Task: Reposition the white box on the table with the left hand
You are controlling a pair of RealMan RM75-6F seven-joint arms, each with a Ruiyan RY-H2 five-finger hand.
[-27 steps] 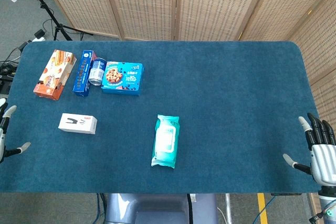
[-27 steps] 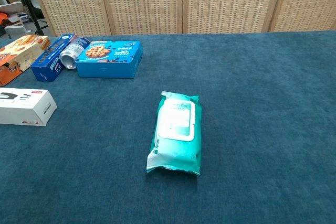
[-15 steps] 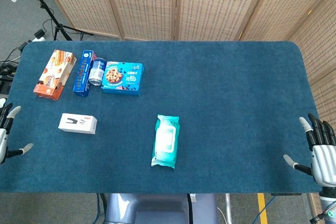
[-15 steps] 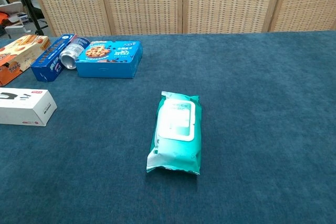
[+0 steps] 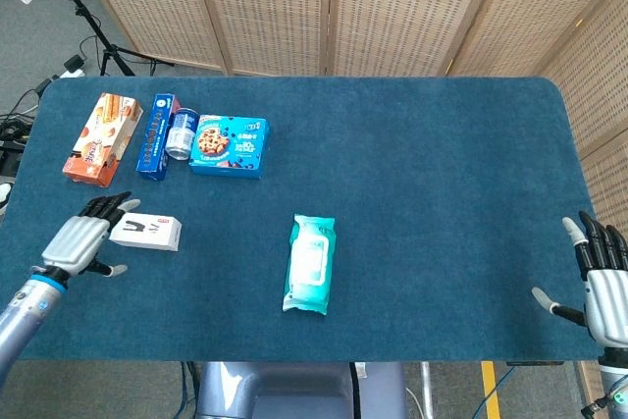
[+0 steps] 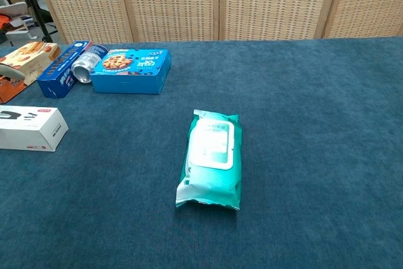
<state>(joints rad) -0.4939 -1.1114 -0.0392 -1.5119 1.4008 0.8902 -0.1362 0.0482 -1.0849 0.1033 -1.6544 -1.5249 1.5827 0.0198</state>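
The white box (image 5: 147, 232) lies flat on the blue table (image 5: 422, 174), left of centre and about midway between the front and back edges; the chest view shows it at the far left as the white box (image 6: 33, 128). My left hand (image 5: 81, 239) hovers just left of the box with its fingers spread and nothing in them. Its fingertips reach the box's left end, and I cannot tell whether they touch it. My right hand (image 5: 601, 280) stays at the table's front right corner, fingers apart and empty.
At the back left are an orange snack box (image 5: 101, 139), a long blue box (image 5: 154, 136), a can (image 5: 183, 132) and a blue cookie box (image 5: 229, 145). A teal wipes pack (image 5: 310, 263) lies mid-table. Folding screens stand behind the table.
My left hand has come in from the table's left edge and moved right, up to the white box's left end. The box and the right hand have not moved.
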